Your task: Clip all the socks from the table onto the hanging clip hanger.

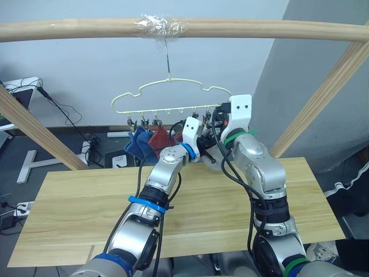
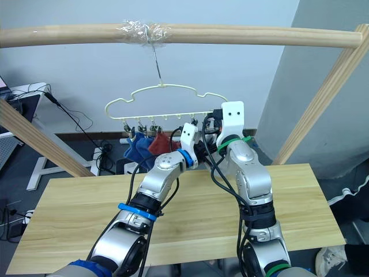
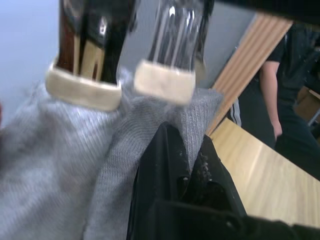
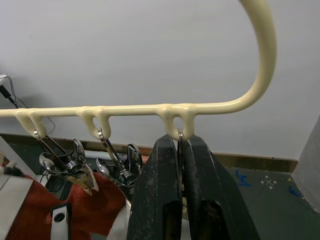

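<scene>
The right pincer (image 4: 181, 150) is clamped on the hanger's end clip (image 4: 180, 137); the grey sock (image 3: 60, 165), gripped by the left pincer (image 3: 185, 170), is held just beside and below it.

My right fingers (image 4: 181, 165) cover the clip between them, below the clip hanger (image 4: 150, 109). The grey sock (image 3: 75, 165) runs past the frame edge. Beyond my left fingers (image 3: 170, 165), a person (image 3: 280, 95) is cropped, blurred.
</scene>
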Robot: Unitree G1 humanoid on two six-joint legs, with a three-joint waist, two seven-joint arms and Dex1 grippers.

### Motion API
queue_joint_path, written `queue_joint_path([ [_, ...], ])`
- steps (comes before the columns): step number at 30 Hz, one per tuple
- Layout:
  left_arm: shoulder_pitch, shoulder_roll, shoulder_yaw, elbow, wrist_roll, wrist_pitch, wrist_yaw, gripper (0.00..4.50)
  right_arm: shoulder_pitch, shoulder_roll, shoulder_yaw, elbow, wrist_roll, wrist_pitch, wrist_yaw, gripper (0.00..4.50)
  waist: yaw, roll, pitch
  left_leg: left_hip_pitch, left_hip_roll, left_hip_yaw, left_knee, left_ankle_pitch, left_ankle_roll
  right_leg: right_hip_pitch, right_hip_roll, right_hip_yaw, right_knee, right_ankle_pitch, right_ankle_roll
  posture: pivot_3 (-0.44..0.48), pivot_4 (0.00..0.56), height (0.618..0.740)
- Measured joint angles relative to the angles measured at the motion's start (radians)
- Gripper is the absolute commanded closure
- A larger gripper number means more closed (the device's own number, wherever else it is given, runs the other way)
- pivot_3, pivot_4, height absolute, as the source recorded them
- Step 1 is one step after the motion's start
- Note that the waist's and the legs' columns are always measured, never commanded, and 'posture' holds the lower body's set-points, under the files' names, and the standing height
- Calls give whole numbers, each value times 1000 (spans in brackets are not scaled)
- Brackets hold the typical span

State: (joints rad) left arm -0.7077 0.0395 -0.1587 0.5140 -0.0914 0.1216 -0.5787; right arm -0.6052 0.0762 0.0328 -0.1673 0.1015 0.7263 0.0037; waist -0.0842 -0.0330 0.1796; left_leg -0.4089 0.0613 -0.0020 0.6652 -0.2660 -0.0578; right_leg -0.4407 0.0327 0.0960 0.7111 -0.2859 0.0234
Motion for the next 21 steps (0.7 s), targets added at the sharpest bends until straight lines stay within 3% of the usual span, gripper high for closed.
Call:
queue_joint_path([
  [12,-10,-3,19,12,-1,-16,-1,4470,3,-15,18,-20,-2,28,16,4500,-2,0,0,0,0,0,0,0,0,0,0,0,0,0,0,-76,167,705],
  [14,-9,-3,20,11,-8,-17,-11,4500,4,-12,18,-25,-2,29,11,3958,-2,0,0,0,0,0,0,0,0,0,0,0,0,0,0,-76,167,705],
  [15,-9,-4,21,11,-11,-17,-13,3966,5,-10,18,-25,-1,27,9,3711,-2,0,0,0,0,0,0,0,0,0,0,0,0,0,0,-76,167,705],
  [21,3,14,20,-20,-14,-55,-38,2267,20,-7,2,-26,-1,24,-4,1546,-2,0,0,0,0,0,0,0,0,0,0,0,0,0,0,-74,167,705],
])
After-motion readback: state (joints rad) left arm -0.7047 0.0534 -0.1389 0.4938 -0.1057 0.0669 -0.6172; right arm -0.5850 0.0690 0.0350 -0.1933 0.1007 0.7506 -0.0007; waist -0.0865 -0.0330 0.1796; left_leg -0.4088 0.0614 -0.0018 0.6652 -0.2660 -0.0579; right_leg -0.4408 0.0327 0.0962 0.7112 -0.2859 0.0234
